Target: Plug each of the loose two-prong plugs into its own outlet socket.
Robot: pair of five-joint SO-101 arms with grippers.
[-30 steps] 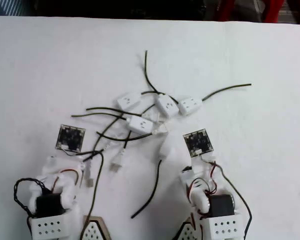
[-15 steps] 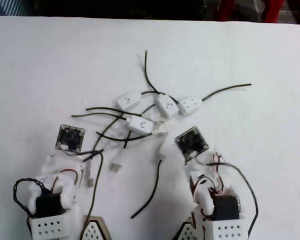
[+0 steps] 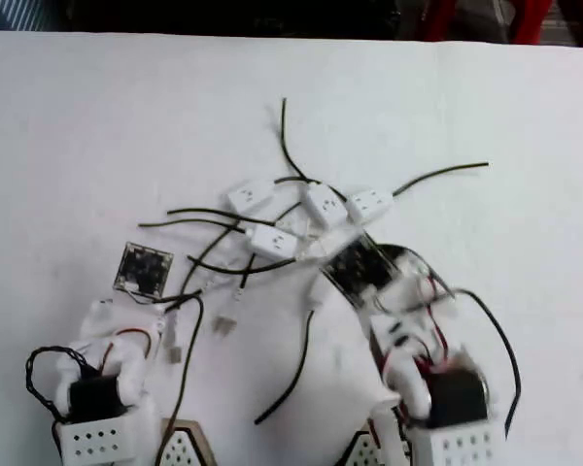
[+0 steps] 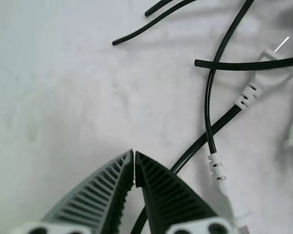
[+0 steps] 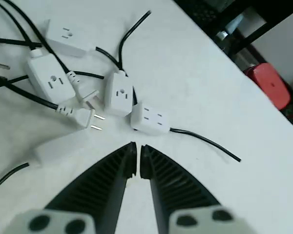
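Five white outlet sockets on black cords lie mid-table: one [image 3: 250, 195] at the left, two [image 3: 325, 204] [image 3: 369, 204] at the right, two [image 3: 272, 241] nearer. Loose white two-prong plugs [image 3: 225, 320] [image 3: 316, 291] lie in front of them among the cords. In the right wrist view my right gripper [image 5: 136, 147] is shut and empty, just short of a plug [image 5: 85, 116] and a socket [image 5: 149, 118]. My left gripper [image 4: 134, 155] is shut on nothing over bare table, beside a black cord; a plug [image 4: 256, 83] lies farther off.
Black cords [image 3: 290, 374] cross and trail over the table's middle. The right arm [image 3: 418, 349] stretches from the near edge toward the sockets; the left arm [image 3: 102, 374] sits at the near left. A red object [image 5: 271, 83] stands beyond the table's far edge.
The right arm has swung forward and left toward the socket cluster. The left arm's wrist has nudged slightly right.
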